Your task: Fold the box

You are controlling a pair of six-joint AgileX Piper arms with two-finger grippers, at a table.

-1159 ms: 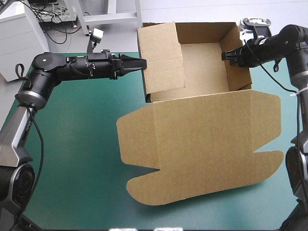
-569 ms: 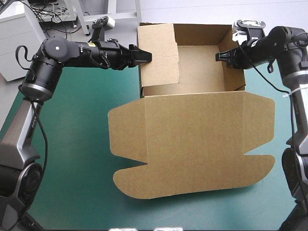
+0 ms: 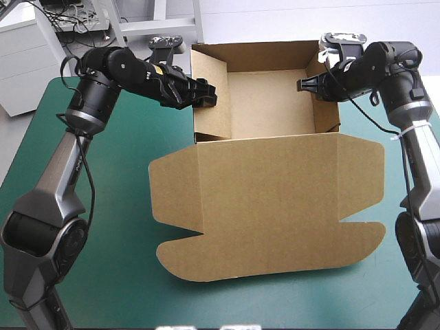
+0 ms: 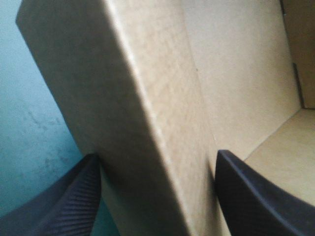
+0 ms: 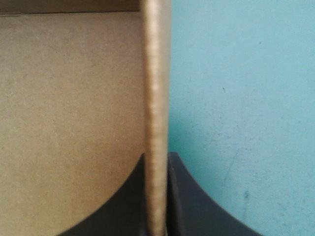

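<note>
I see my right gripper (image 3: 304, 84) clamped on the brown box (image 3: 268, 199) at its right wall (image 5: 156, 98). My left gripper (image 3: 206, 95) stands apart, the left wall (image 4: 147, 123) between its fingers (image 4: 74, 201).

Silver-grey links (image 3: 65, 161), black joints (image 3: 103, 65); left pincer (image 3: 208, 95), right pincer (image 3: 301, 84) black-finned.

Teal-green table (image 3: 103, 227) bears the brown box (image 3: 265, 103); lid (image 3: 268, 206) seemingly flat.

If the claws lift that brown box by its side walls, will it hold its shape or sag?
The box probably feels light: thin board, pinched by the right claw. Its wide flat lid would likely sag.
</note>
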